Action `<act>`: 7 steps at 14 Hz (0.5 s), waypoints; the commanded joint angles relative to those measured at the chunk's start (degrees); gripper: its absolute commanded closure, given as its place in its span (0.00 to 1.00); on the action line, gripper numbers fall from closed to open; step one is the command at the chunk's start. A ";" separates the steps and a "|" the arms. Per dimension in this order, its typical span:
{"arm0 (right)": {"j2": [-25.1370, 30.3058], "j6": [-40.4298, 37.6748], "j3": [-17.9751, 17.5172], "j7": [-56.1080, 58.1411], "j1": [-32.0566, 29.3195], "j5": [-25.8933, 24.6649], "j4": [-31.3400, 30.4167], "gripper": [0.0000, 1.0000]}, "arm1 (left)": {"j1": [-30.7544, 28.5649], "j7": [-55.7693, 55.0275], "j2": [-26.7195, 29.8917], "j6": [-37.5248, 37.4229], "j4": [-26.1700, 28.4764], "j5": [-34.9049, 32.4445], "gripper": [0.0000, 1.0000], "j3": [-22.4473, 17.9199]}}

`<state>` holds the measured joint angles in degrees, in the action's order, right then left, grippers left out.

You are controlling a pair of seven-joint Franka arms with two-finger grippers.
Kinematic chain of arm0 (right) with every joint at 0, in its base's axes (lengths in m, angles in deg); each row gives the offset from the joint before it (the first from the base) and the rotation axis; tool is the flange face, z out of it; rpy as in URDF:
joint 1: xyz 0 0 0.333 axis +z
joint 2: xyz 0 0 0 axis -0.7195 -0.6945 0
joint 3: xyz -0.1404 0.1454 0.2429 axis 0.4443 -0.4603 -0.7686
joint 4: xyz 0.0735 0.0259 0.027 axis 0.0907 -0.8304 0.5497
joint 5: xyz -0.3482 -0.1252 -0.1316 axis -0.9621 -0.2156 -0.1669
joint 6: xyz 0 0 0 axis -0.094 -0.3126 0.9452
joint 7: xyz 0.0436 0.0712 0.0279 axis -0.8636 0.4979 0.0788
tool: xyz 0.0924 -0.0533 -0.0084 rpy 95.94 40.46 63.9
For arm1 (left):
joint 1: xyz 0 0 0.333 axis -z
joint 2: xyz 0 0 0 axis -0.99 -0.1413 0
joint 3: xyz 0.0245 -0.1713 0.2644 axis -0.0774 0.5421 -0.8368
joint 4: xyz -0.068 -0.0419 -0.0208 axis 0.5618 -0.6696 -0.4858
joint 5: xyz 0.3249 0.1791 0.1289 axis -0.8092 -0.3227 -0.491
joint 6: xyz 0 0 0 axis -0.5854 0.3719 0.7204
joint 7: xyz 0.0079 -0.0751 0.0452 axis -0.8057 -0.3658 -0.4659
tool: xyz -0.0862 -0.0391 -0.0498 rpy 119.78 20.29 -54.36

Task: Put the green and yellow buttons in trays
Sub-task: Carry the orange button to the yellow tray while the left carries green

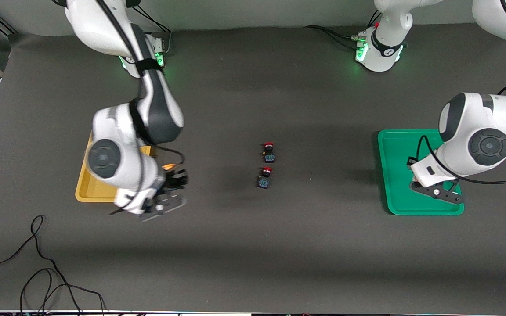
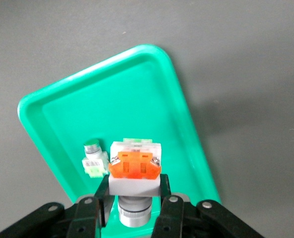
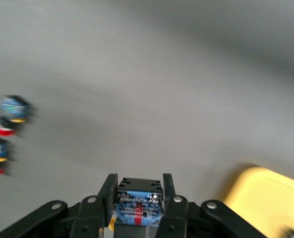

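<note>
While the green tray (image 2: 57, 109) already carries one green-faced button (image 2: 93, 157) just beside the left hand (image 2: 129, 198), that hand hangs high over the tray, arm bent down from above, clamped on the white button with the orange-red face (image 2: 135, 167). The right hand (image 3: 137, 198) sits over the table just beside the yellow tray (image 1: 87, 186), tilted, gripping a blue-bodied button (image 3: 137, 204). Two red-capped switches (image 1: 266, 165) lie mid-table, well apart from both hands.

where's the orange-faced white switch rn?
In the left gripper, shut on the orange-faced white switch, over the green tray, beside the green-capped switch lying in that tray.
</note>
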<state>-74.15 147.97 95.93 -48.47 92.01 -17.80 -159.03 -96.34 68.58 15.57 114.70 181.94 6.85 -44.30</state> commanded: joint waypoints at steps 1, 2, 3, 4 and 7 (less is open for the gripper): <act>5.89 3.00 3.63 5.56 0.41 -2.37 -11.25 0.98 | -3.46 2.03 1.20 10.53 9.40 0.18 1.00 0.69; 6.86 4.33 5.74 6.81 0.67 -2.37 -14.59 0.98 | -3.55 1.16 0.85 14.31 12.04 0.27 1.00 0.60; 8.18 6.17 6.97 8.04 0.59 -2.37 -18.72 0.98 | -4.42 -0.59 -0.72 18.01 13.90 0.27 1.00 0.60; 9.15 9.49 7.68 9.97 0.50 -2.37 -23.20 0.98 | -5.65 -2.61 -2.21 20.39 14.61 0.27 1.00 0.60; 9.86 27.31 8.83 16.30 0.41 1.39 -39.01 0.98 | -6.36 -12.02 -5.21 20.33 14.70 0.27 1.00 0.60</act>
<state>-67.55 164.96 104.65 -35.71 91.08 -18.43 -186.34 -101.65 61.59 11.04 134.36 196.22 7.11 -44.30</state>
